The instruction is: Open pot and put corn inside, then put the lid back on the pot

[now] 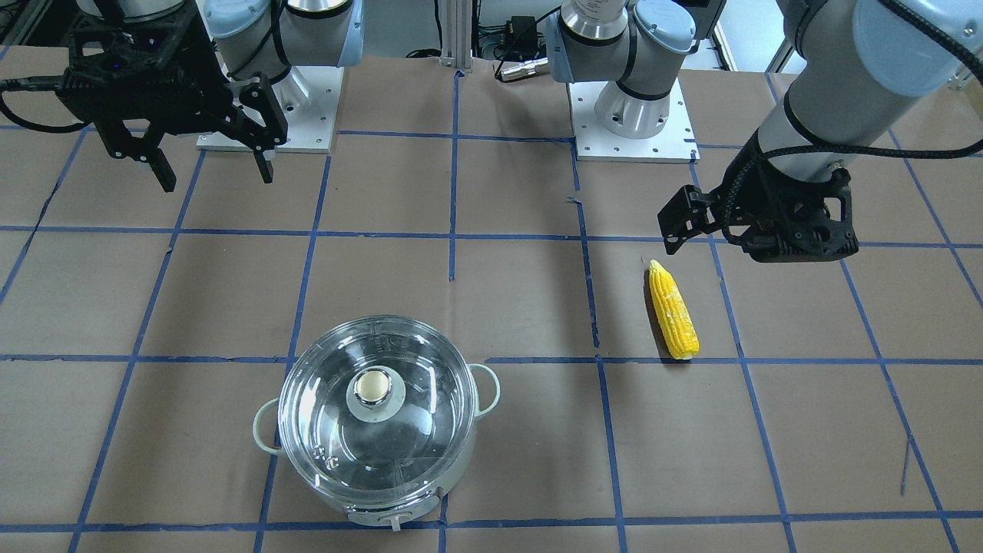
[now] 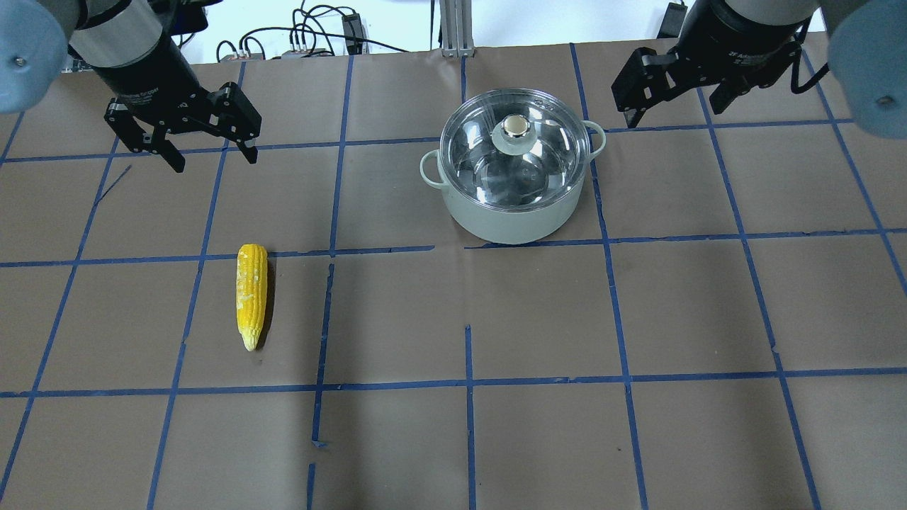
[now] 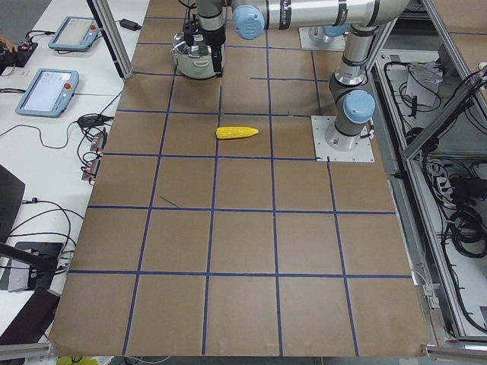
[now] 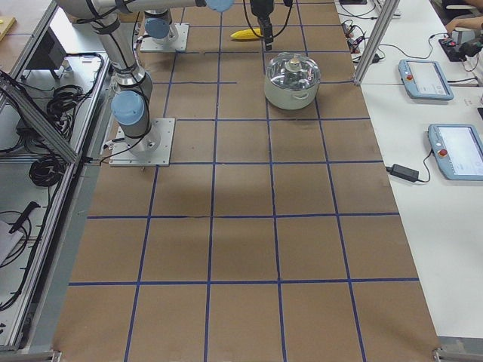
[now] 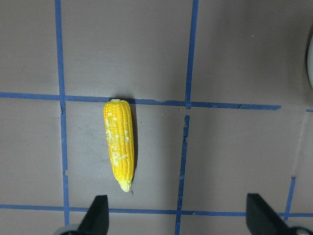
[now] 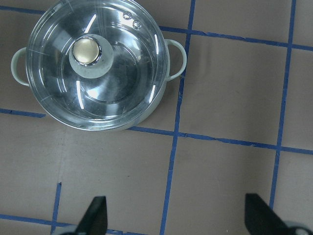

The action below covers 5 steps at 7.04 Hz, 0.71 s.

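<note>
The pot [image 2: 517, 225] stands at the far middle of the table with the glass lid [image 2: 489, 166] on it, cream knob [image 2: 516, 127] at its centre; it also shows in the front view [image 1: 399, 503] with the lid [image 1: 330, 430]. The corn [image 2: 251, 294] lies flat on the paper on my left side, tip toward me. My left gripper [image 2: 214, 161] hangs open and empty above the table, beyond the corn [image 5: 119, 144]. My right gripper [image 2: 669, 113] hangs open and empty to the right of the pot; its wrist view shows the lid [image 6: 122, 73] from above.
Brown paper with a grid of blue tape [image 2: 468, 382] covers the table. The two arm bases [image 1: 633, 115] stand on white plates at the robot's edge. Pendants and cables [image 4: 423, 75] lie on the side bench beyond the pot.
</note>
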Tool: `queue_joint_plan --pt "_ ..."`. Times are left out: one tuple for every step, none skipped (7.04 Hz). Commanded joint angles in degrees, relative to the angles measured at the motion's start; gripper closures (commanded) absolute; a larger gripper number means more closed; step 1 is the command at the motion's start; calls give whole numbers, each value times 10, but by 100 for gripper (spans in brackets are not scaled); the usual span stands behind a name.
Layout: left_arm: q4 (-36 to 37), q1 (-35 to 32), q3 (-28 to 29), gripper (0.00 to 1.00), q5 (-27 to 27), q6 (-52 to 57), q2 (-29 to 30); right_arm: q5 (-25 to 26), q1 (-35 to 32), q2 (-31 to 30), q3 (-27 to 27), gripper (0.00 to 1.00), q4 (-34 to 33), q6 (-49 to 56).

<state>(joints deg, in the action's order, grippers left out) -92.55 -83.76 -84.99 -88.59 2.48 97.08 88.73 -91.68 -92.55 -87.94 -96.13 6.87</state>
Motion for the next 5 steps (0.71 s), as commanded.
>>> queue_joint_plan --pt "0 0 0 0 0 0 1 0 -2 3 4 0 1 2" --pt "0 0 0 0 0 -2 0 -1 1 13 7 0 2 2" --pt "-1 0 0 0 2 -4 0 -3 7 27 7 0 11 2" --pt "-1 -1 0 0 2 -4 2 -6 14 41 19 0 29 2" --pt "-1 -1 1 0 2 -3 3 -7 22 42 31 0 91 2"
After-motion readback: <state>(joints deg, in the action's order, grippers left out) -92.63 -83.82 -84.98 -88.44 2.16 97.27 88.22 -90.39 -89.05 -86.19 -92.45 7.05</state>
